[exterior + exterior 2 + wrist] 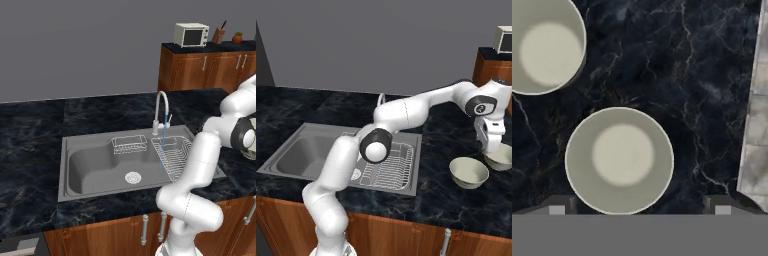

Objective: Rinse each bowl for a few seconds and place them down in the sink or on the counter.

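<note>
Spread end effector (639,209) hovers over the lower-centre cream-white round bowl (619,160) on the black marble surface (677,75); straddle one rim wall before closing.

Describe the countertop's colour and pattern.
Glossy black countertop with faint pale marble veins; hand view shows it best.

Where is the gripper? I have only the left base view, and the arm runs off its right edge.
Observer: The gripper hangs over the counter, right of the sink, above the farther bowl.
Operator: Is it holding that bowl?
Observer: No. In the hand view the jaws stand open and the bowl rests on the counter below them.
Operator: Is there another bowl?
Observer: Yes. The nearer bowl stands upright beside it, and the two are apart.
</note>
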You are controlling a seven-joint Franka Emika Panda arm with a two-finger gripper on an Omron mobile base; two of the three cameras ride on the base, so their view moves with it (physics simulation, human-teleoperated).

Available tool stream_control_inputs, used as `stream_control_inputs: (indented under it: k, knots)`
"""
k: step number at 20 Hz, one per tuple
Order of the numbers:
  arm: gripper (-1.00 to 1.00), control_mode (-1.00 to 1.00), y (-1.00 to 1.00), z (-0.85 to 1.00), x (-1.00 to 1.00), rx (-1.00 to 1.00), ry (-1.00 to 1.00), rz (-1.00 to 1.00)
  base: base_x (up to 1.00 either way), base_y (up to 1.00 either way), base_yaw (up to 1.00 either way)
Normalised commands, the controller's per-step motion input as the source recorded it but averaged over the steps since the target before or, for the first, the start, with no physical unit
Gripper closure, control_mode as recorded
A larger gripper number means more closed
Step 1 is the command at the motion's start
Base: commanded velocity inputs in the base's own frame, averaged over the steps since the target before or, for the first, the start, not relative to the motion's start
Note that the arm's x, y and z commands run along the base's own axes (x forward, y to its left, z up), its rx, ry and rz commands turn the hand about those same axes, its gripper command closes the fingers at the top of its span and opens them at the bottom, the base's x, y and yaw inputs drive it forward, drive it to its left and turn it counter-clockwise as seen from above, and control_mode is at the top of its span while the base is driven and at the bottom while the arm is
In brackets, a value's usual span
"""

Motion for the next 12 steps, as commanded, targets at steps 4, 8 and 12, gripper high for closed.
stream_control_inputs:
  k: [4, 8, 12]
  knots:
    - [-1.00, -1.00, 0.46, -0.41, -0.35, -0.02, 0.11, -0.18, 0.00, 0.00, 0.00]
    - [-1.00, -1.00, 0.45, -0.40, -0.23, -0.01, 0.11, -0.18, 0.00, 0.00, 0.00]
    - [-1.00, -1.00, 0.07, -0.16, 0.06, -0.02, 0.06, -0.17, 0.00, 0.00, 0.00]
